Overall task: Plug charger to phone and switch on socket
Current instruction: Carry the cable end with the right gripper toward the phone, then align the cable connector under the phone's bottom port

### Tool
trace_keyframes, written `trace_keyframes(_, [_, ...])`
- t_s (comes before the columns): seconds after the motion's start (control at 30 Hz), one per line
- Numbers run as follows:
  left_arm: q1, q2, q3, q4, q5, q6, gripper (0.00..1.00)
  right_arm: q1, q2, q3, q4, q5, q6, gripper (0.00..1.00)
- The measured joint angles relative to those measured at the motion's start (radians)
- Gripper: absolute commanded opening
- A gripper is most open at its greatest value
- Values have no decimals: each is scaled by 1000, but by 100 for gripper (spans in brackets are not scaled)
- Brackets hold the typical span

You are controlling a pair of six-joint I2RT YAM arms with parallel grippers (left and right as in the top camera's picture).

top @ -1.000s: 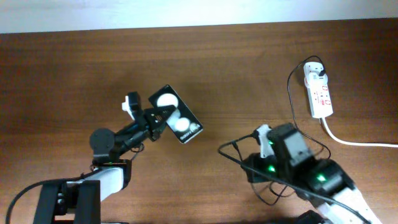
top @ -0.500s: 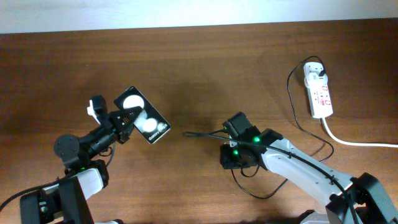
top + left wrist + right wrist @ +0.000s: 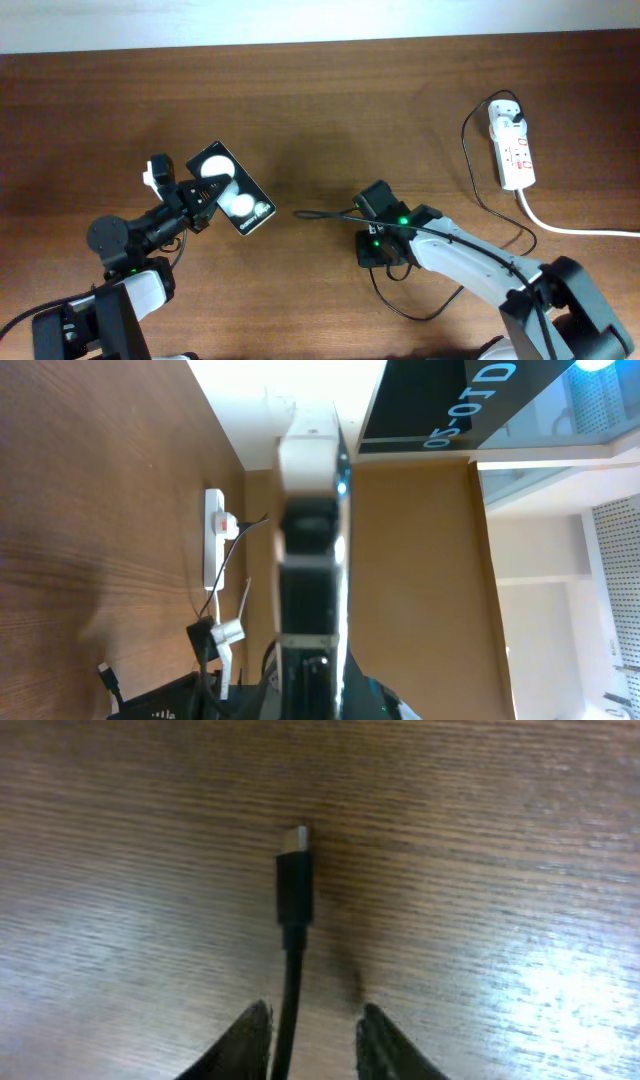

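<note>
Phone [image 3: 240, 203] farther left; charger [image 3: 295, 885] between right jaws

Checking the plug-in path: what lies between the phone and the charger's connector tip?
Only bare wooden table lies between the phone and the connector tip; the overhead view shows that stretch.

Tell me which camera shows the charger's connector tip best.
The right wrist view: the connector tip fills the centre, its metal end plain against the table. Overhead, the right gripper hides it. The left wrist view shows it small but clear at the lower left.
</note>
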Motion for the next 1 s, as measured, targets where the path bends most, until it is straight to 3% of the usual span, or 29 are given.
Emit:
trace_keyframes(0.07, [0,0,0,0,0,2,0,0,2,0,3,2,-5,4])
trace_keyframes(0.37, [0,0,0,0,76,3,0,0,-31,17,-89,-13,-6,4])
trace_keyframes(0.63, [-12,0,2,0,167,3,0,0,-664,30,-293,-134,-6,4])
trace_keyframes(0.7, [-74,0,2,0,152,3,0,0,-827,33,-317,-200,-2,4])
trace_keyframes(0.83, [-266,0,4,36,71,2,0,0,-998,35,-374,-251,57,4])
trace_keyframes(1.0, [-410,0,6,143,-83,3,0,0,-1019,-29,-327,-315,133,4])
